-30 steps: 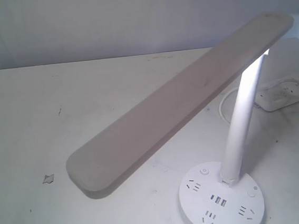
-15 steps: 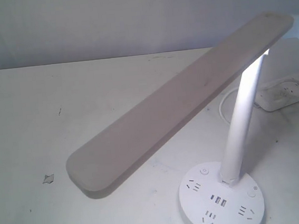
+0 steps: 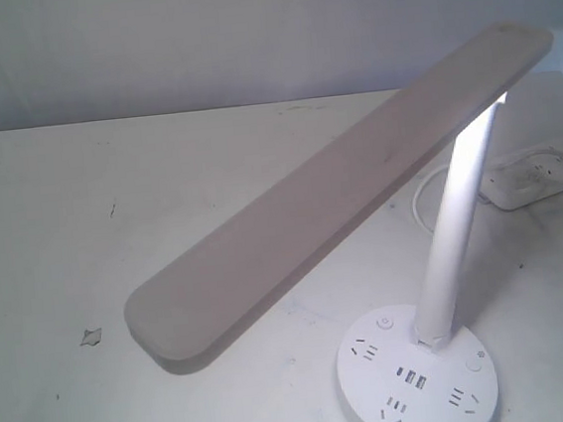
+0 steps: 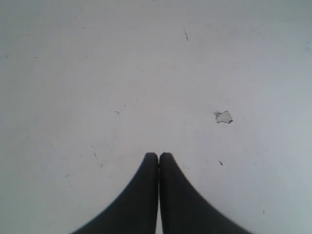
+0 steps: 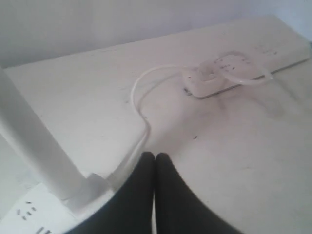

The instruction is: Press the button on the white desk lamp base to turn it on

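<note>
The white desk lamp has a long flat bar head (image 3: 340, 195) slanting over the table, with bright light along the upper pole (image 3: 457, 224). Its round disc base (image 3: 417, 377) stands at the front right, with socket holes, dark USB ports (image 3: 411, 377) and two small round buttons (image 3: 384, 322) (image 3: 473, 363). Neither gripper shows in the exterior view. My left gripper (image 4: 158, 156) is shut and empty over bare table. My right gripper (image 5: 155, 156) is shut and empty, held in front of the lamp, to the right of its base (image 5: 29, 212) and pole (image 5: 34, 146).
A rectangular white power strip (image 3: 542, 171) (image 5: 243, 66) lies at the back right with a plug and looped white cord. A small grey scrap (image 3: 91, 337) (image 4: 224, 116) lies on the white table (image 3: 114, 237). A pale wall stands behind.
</note>
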### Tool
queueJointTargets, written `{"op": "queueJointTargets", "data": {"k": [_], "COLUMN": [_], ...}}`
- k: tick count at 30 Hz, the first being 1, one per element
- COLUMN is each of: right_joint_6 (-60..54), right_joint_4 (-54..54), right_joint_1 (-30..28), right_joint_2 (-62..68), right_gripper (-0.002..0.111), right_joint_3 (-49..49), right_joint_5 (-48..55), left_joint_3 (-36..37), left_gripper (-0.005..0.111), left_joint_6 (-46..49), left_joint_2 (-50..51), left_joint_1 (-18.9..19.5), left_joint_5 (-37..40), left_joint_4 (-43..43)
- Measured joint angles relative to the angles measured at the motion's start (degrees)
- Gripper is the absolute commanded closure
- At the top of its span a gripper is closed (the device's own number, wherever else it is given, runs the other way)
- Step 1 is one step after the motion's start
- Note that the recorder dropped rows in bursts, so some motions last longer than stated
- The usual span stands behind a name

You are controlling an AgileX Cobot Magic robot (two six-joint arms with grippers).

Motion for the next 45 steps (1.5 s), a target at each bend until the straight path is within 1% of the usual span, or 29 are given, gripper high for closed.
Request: {"op": "queueJointTargets", "data": {"k": [2,6,11,13,16,19,27,45], "right_joint_6": [0.00,0.00,0.00,0.00,0.00,0.00,0.00,0.00], "right_joint_4": [3.23,3.66,-0.10,-3.58,-9.09,-10.66,-6.05,-5.81], "right_joint_1": [-0.33,-2.46,-6.08,-6.92,-7.14,-7.40,-7.40,-7.40], "right_joint_2": [0.00,0.00,0.00,0.00,0.00,0.00,0.00,0.00], "right_gripper": [0.108,0.108,0.108,0.108,0.108,0.108,0.108,0.108], "right_joint_3": [0.00,0.00,0.00,0.00,0.00,0.00,0.00,0.00], "right_joint_5": [0.00,0.00,0.00,0.00,0.00,0.00,0.00,0.00], "left_joint_3": [0.00,0.00,0.00,0.00,0.00,0.00,0.00,0.00], "left_gripper": [0.107,0.107,0.107,0.107,0.107,0.107,0.107,0.107], "left_joint_6": [0.00,0.00,0.00,0.00,0.00,0.00,0.00,0.00], "left_joint_2": [0.00,0.00,0.00,0.00,0.00,0.00,0.00,0.00], "left_joint_1": [0.00,0.00,0.00,0.00,0.00,0.00,0.00,0.00], "left_joint_5": [0.00,0.00,0.00,0.00,0.00,0.00,0.00,0.00], "left_joint_4": [0.00,0.00,0.00,0.00,0.00,0.00,0.00,0.00]}}
